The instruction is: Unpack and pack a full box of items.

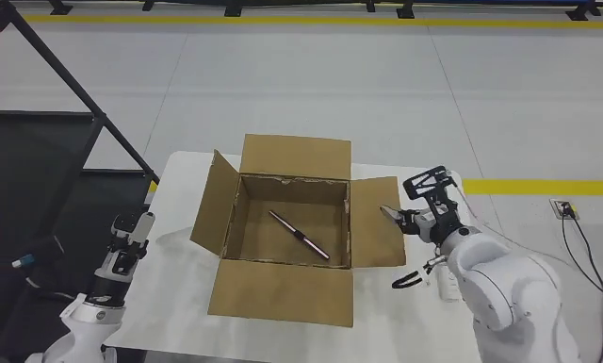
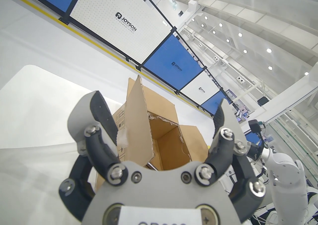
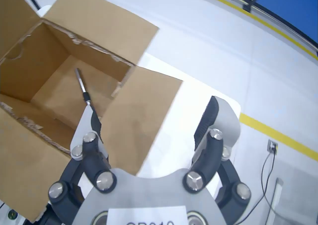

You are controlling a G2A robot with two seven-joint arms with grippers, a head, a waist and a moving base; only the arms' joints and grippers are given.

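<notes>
An open cardboard box point(image 1: 283, 289) stands mid-table with all flaps folded out. On its floor lies a slim metal rod with a dark grip point(image 1: 299, 234), also seen in the right wrist view as the rod point(image 3: 83, 85). My right gripper point(image 1: 409, 203) hovers open at the box's right flap; that flap point(image 3: 139, 111) lies below its fingers point(image 3: 206, 116), not between them. My left gripper point(image 1: 139, 223) is open at the table's left edge, well clear of the box point(image 2: 139, 121), with nothing between its fingers point(image 2: 99, 104).
The white table point(image 1: 184, 184) has bare strips left and right of the box. A small black object point(image 1: 407, 280) and a white one point(image 1: 450, 288) lie near the right arm. A black frame point(image 1: 57, 174) stands at the left; a floor socket with a cable point(image 1: 562, 209) is at the right.
</notes>
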